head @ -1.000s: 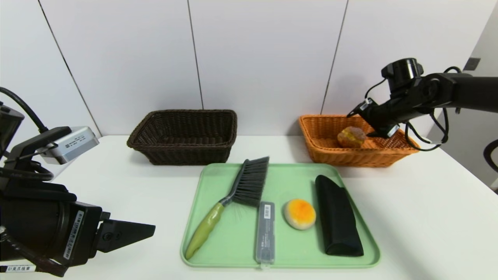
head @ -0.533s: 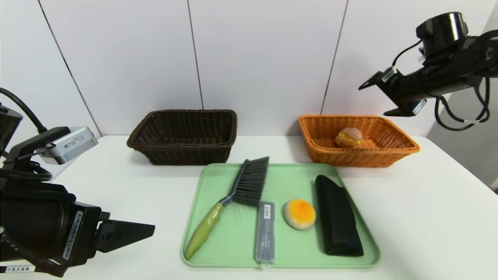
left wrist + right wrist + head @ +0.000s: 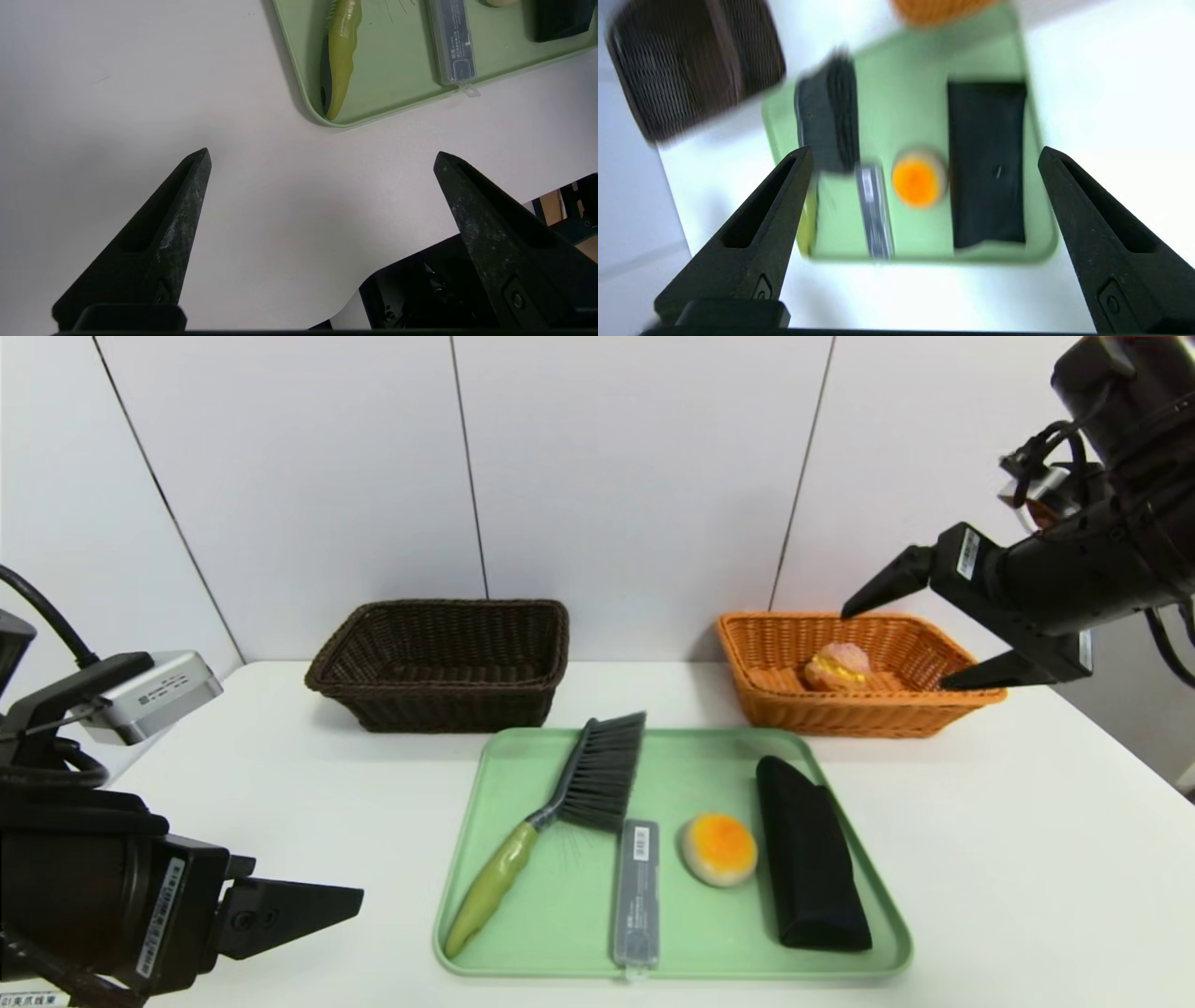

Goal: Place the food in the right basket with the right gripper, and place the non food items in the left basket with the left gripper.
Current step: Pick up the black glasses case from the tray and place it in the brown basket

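White table (image 3: pixel 1027 821): woven orange basket (image 3: pixel 896 714) holds, seemingly, a puff (image 3: pixel 837 665).

Woven wicker baskets (image 3: pixel 443 663), smooth matt plastic tray (image 3: pixel 560 915), glossy brush handle (image 3: pixel 490 887), soft cloth pouch (image 3: pixel 810 854).

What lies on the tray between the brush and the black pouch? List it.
In the head view, between the brush and black pouch: the slim grey case, then the orange-topped bun.

Blurred right wrist view; brush (image 3: pixel 340 51) bristles and pouch (image 3: pixel 560 18) fully in frame.
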Robot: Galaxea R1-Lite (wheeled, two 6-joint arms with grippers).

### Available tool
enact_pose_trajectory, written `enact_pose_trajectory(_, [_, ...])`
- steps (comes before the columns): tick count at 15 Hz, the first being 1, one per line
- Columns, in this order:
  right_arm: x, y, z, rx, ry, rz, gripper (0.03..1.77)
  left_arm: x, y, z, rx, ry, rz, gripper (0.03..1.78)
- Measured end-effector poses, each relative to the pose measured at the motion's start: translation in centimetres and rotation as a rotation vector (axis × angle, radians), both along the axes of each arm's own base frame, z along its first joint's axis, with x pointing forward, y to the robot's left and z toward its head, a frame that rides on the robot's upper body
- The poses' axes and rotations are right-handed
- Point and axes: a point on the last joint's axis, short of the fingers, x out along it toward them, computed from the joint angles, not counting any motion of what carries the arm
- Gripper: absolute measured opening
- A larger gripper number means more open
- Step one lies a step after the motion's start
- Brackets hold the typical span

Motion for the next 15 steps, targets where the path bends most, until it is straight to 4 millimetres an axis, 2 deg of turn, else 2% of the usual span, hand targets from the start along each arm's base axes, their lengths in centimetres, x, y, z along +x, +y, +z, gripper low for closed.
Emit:
enact_pose_trajectory(3, [-2.8,1.9,-2.2,-0.034,0.094,0.112,1.68,-0.3,0.2,0.0,-0.012,0.003,0.01,1.69])
enact_pose_trajectory(7, [-5.0,3.3,-5.1,-0.148,0.197,0.182,1.69,-0.7,0.5,-0.1,-0.018,0.002,0.015,1.69])
enact_pose_trajectory(10, [-4.3,4.1,-6.0,-0.174,0.228,0.174,1.69,-0.9,0.6,-0.3,-0.018,0.002,0.015,1.69])
enact_pose_trajectory(15, [-0.7,6.3,-7.3,-0.114,0.305,0.042,1.69,-1.0,0.6,-0.4,-0.017,0.004,0.014,1.69])
